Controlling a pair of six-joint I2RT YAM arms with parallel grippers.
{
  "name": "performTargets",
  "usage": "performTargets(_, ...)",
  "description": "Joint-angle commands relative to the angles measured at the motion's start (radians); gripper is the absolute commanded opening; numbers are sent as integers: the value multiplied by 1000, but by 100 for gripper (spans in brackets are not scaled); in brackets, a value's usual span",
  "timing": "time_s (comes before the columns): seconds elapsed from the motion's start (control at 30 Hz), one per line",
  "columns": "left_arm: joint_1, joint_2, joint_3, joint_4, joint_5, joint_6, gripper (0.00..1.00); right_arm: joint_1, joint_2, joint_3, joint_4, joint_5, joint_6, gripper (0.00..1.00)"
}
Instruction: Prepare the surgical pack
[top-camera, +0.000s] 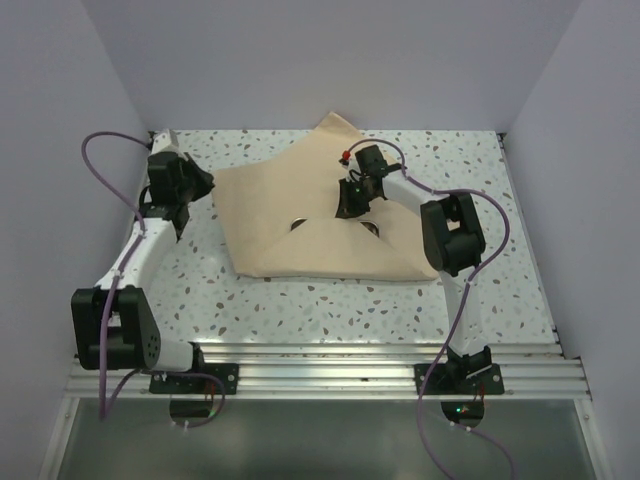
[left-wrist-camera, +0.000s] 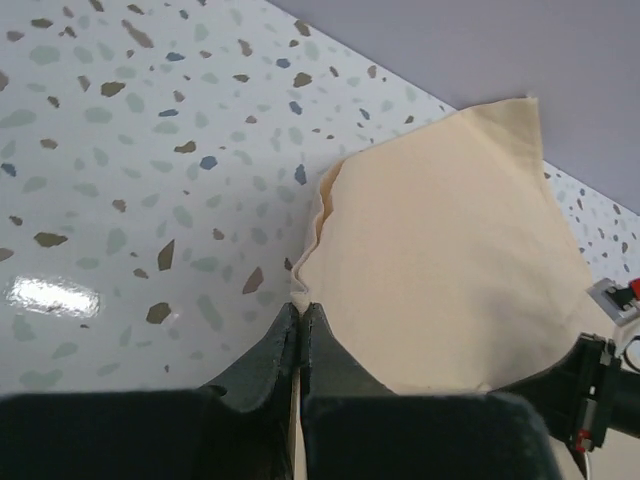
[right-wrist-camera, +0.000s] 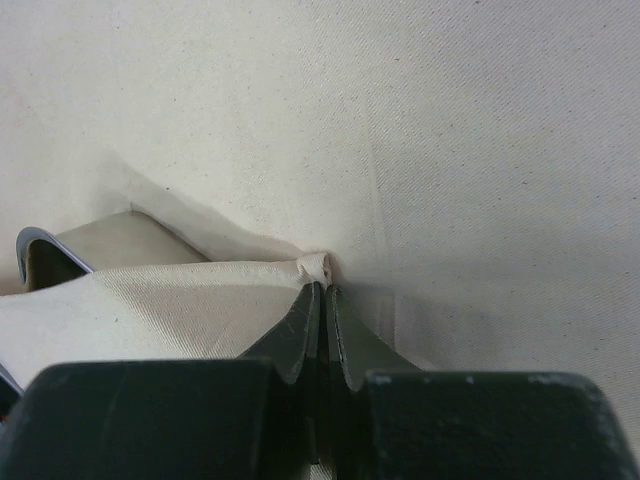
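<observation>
The left jaws are clenched on the left corner of the beige cloth sheet (top-camera: 300, 215), pinching its layered edge well above the table (top-camera: 300, 310). The right jaws are clenched on a small raised fold near the middle of the sheet, and cloth fills the right wrist view. The sheet lies partly folded on the far middle of the speckled table. Its near edge is a straight fold and its far peak comes close to the back wall (top-camera: 330, 60). Bare table lies left of the sheet, in a wide band in front of it, and in a narrower strip on its right; walls close in three sides. The left arm (top-camera: 140, 250) reaches along the left wall, wrist turned toward the sheet. The right arm (top-camera: 450, 235) bends at the sheet's right edge, forearm over the cloth, wrist tipped down.
</observation>
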Motion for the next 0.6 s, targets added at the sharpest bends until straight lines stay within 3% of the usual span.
performTargets(0.0, -41, -10, 50, -59, 5, -8, 0, 12, 38, -7, -118, 48, -25, 0)
performTargets(0.23, -264, 35, 179, -84, -41, -109, 0, 12, 41, -18, -109, 48, -19, 0)
performTargets(0.57, -574, 217, 386, -58, -273, -248, 0, 12, 64, -21, -100, 39, -17, 0)
